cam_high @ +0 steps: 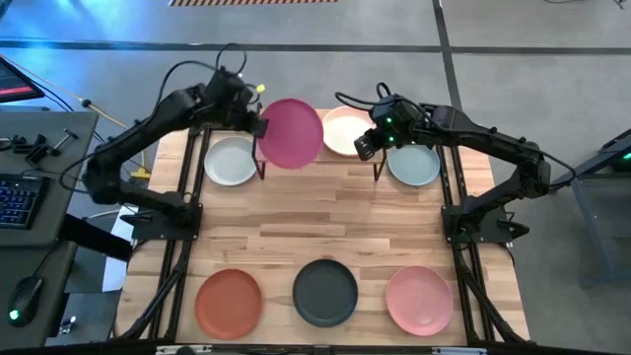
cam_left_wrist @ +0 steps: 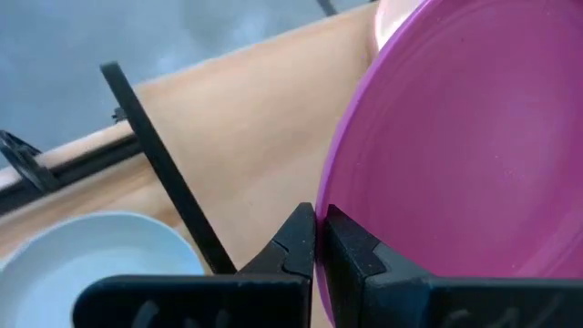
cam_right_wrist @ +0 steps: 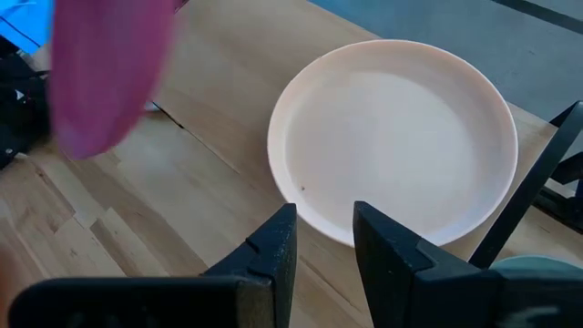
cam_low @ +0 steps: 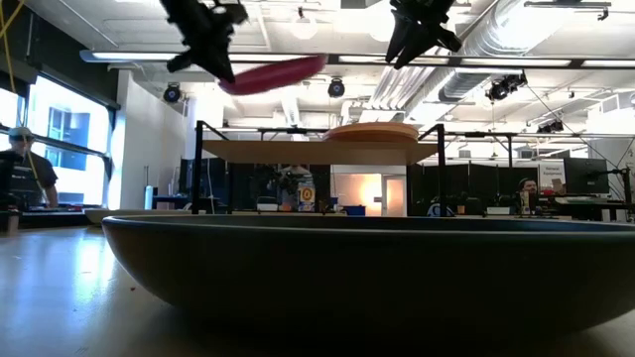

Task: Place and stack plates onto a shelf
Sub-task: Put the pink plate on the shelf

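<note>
A magenta plate hangs tilted over the left half of the shelf, with my left gripper shut on it. A peach plate lies flat on the shelf's right half. My right gripper hovers open above the peach plate's near edge, touching nothing. Two pale grey-green plates rest on the table, one left of the shelf and one right of it. Terracotta, charcoal and pink plates lie along the near edge. My left gripper pinches the magenta plate's rim between its two fingers, on the side of the plate toward the table's left. The fingers slant down from the left. The plate is lifted clear above the shelf, its free side higher than the held side.
Thin black shelf legs stand between the shelf and the two pale plates. Black frame rails run along the table's left and right sides. A desk with a keyboard stands off the table's left edge.
</note>
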You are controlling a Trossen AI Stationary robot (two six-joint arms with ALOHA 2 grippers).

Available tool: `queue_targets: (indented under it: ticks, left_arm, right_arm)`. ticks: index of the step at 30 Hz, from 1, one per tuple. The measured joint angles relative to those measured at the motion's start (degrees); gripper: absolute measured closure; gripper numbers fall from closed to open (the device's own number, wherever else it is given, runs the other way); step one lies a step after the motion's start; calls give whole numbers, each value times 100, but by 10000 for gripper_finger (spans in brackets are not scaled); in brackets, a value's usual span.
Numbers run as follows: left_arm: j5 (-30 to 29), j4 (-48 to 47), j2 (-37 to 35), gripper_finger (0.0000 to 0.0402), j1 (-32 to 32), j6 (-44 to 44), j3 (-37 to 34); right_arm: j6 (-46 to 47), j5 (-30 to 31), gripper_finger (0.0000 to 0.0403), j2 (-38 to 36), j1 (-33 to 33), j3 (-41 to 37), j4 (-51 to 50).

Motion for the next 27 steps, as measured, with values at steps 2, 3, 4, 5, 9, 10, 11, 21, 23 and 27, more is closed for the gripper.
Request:
queue_targets:
  ticks: [2, 3, 4, 5, 9, 10, 11, 21, 23, 27]
  left_arm:
    - [63, -12, 287, 401, 191, 123, 145]
    - [75, -23, 420, 401, 283, 193, 217]
    - [73, -32, 537, 401, 362, 251, 292]
    - [75, -43, 644, 401, 442, 300, 364]
    - [75, -92, 1033, 401, 727, 488, 552]
    - [76, -90, 1117, 401, 783, 492, 573]
    - [78, -94, 1185, 401, 828, 496, 588]
    - [174, -58, 1595, 401, 960, 693, 594]
    - [182, -49, 1653, 401, 960, 738, 594]
    - [200, -110, 1725, 401, 960, 780, 598]
  right_arm:
    - [-38, 0, 313, 0, 0, 0, -2]
    - [-39, 0, 313, 0, 0, 0, -2]
    - [-39, 0, 313, 0, 0, 0, -2]
    - [-39, 0, 313, 0, 0, 0, -2]
    - [-39, -3, 313, 0, 0, 0, -2]
    - [-41, -3, 313, 0, 0, 0, -2]
    - [-41, -3, 313, 0, 0, 0, -2]
    - [-41, 59, 313, 0, -1, 0, -4]
    - [-41, 65, 313, 0, -1, 0, -4]
    - [-41, 66, 313, 0, -2, -2, -4]
